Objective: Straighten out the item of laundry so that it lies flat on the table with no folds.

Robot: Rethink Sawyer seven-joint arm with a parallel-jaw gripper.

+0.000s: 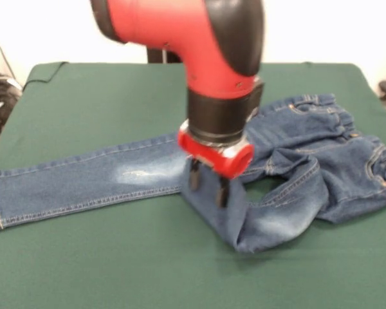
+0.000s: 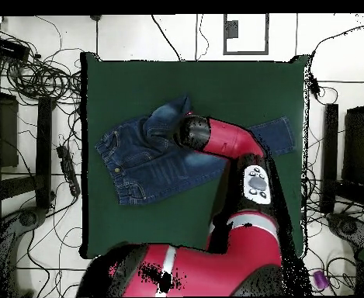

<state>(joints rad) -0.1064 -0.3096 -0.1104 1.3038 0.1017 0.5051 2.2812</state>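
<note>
- The small pair of blue denim jeans [image 1: 289, 161] with tan stitching lies on the large table [image 1: 116, 270] covered in dark green felt-like cloth, toward its middle; one leg runs out straight and flat, while the other is doubled back on itself near the crotch, leaving a loop with green showing through.
- The red and black gripper [image 1: 206, 182] hangs just over that folded leg, which I judge is where the fold must be pulled out.
- Its two dark fingers [image 1: 194, 174] stand slightly apart, pointing down; they seem to hold nothing, though whether the tips touch the denim cannot be told.
- The front view shows the fingers, the fold's raised edge and the faded whitish patch on the straight leg.
- The overhead view hides the gripper under the arm [image 2: 243, 167], yet shows the jeans' [image 2: 138, 159] place on the table [image 2: 161, 225]: waistband toward one side, straight leg's cuff near the opposite edge, bare cloth all round.
</note>
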